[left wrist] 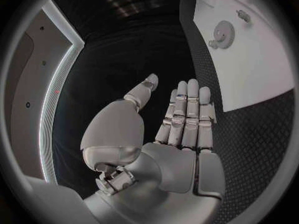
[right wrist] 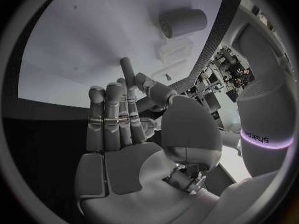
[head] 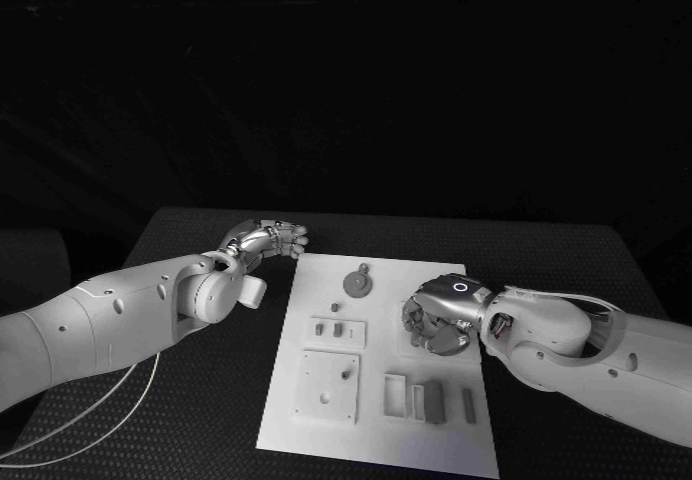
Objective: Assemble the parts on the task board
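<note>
I see my right hand (head: pixel 437 322) pinching a small peg (right wrist: pixel 127 70) above the task board (head: pixel 433 440); my left hand (head: pixel 270 240) hangs open beside it (most parts (head: pixel 426 398) look unplaced).

**Clearance check**

From here I see my left hand (head: pixel 268 240) off the task board (head: pixel 378 440), over bare worktop (head: pixel 202 400) at the board's far left corner; open black surface all along that side. My right hand (head: pixel 437 318) sits low over the board's right-middle, blocking that lane. Gear part (head: pixel 355 283) stands near the far end; square plate (head: pixel 327 385) and upright blocks (head: pixel 427 398) crowd the near half. Near strip of board is bare.
</note>
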{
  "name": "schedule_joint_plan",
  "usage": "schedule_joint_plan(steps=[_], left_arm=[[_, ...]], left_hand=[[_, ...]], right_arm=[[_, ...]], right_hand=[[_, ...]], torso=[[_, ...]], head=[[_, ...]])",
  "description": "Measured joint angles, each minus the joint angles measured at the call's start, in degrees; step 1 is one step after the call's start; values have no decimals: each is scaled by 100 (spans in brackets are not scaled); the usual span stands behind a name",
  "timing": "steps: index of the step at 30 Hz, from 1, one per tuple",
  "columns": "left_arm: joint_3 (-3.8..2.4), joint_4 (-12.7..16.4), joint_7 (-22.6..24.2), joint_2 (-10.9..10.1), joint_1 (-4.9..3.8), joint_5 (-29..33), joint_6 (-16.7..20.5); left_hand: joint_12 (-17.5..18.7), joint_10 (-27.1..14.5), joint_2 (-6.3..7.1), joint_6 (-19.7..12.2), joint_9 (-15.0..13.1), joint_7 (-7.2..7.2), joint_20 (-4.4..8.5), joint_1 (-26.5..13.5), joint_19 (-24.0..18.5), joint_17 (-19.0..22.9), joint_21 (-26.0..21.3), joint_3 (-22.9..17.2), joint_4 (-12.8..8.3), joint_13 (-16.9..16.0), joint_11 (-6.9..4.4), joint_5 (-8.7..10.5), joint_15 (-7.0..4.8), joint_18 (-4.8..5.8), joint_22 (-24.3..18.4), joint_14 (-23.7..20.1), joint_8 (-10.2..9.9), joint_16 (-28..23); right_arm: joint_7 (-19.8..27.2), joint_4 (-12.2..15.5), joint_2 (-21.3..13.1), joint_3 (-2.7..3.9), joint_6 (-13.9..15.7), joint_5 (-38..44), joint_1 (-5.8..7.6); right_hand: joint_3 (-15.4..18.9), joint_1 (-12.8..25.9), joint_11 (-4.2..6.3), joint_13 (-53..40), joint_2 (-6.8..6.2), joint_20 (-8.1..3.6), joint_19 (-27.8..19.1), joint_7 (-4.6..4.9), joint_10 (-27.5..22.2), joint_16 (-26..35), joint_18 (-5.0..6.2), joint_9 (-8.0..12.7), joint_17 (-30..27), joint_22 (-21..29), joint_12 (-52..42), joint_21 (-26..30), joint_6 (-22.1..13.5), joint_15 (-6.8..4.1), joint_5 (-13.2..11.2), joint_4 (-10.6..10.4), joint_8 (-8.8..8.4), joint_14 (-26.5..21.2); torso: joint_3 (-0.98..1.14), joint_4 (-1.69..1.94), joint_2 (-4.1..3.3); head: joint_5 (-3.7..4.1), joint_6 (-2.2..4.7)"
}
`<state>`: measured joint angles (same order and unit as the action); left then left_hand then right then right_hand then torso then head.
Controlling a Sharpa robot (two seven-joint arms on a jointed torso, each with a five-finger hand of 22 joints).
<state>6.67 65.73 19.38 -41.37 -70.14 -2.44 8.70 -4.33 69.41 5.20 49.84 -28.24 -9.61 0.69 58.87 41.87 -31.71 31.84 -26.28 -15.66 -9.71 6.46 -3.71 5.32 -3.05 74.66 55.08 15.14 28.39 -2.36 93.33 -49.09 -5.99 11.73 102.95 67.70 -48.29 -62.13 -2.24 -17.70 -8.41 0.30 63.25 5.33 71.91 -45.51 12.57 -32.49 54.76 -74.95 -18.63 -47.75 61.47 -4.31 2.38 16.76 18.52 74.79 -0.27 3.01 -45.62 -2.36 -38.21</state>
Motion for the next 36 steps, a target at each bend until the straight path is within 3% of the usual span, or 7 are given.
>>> schedule_joint_plan(steps=[6, 12, 16, 25, 36], left_arm=[[0, -33, -1, 9, 1, 1, -1], [0, -54, -1, 26, 3, 5, -1], [0, -67, -1, 34, 3, 7, -1], [0, -113, -2, 108, 3, 11, -1], [0, -127, -2, 145, 4, 18, -1]], left_hand=[[0, 0, -22, -20, 5, -20, 0, -22, 0, -3, 0, 0, 0, 2, 0, 0, 0, 2, 0, 0, 0, 0], [0, 0, -22, -20, 5, -20, 0, -22, 0, -9, 0, -16, 16, 5, 0, 0, 0, 4, -1, 0, 0, 0], [0, 0, -22, -20, 5, -20, 0, -22, 0, -10, 0, -16, 16, 5, 0, 0, 0, 5, 5, 0, 0, 0], [0, 0, -22, -20, 5, -20, 0, -22, 0, -10, 0, -16, 16, 4, 0, 0, 0, 10, 5, 0, 0, 0], [0, 0, -22, -20, 4, -20, 0, -22, 0, -15, 0, -16, 16, 4, 0, 0, 0, 18, 5, 0, 0, -22]], right_arm=[[42, 99, -53, 177, 0, -131, 56], [91, 156, -72, 254, 21, -400, 76], [132, 195, 33, 254, 58, -577, 76], [228, 241, 767, 245, 145, -844, 67], [303, 69, 1401, 96, 200, -753, -142]], right_hand=[[17, -1, 18, -95, 0, 1, 0, -1, 21, -18, 0, -34, 6, -1, -23, -5, 1, -1, 28, -15, 0, -1], [19, -2, 13, -122, -1, 1, 1, -1, 27, -18, 0, -34, 13, 0, -24, -20, 0, -1, 28, -12, 0, -1], [23, -3, 13, -122, -2, 1, 1, -1, 28, -19, 0, -33, 13, 1, -24, -28, 0, -15, 28, -9, 0, 13], [24, -5, 24, -122, -2, 3, 2, -1, 37, -19, 0, -32, 12, 2, -23, -35, -1, -19, 28, -8, -9, 17], [32, -20, 26, -121, 13, 11, 9, 0, 36, -19, 0, -34, 11, 2, -21, -35, -3, -19, 27, 0, 0, 16]], torso=[[2, 3, 0], [0, 6, 1], [-3, 3, 2], [-3, -3, 3], [-4, 3, -2]], head=[[8, 6], [-4, 15], [-41, 15], [-107, 33], [-208, 32]])
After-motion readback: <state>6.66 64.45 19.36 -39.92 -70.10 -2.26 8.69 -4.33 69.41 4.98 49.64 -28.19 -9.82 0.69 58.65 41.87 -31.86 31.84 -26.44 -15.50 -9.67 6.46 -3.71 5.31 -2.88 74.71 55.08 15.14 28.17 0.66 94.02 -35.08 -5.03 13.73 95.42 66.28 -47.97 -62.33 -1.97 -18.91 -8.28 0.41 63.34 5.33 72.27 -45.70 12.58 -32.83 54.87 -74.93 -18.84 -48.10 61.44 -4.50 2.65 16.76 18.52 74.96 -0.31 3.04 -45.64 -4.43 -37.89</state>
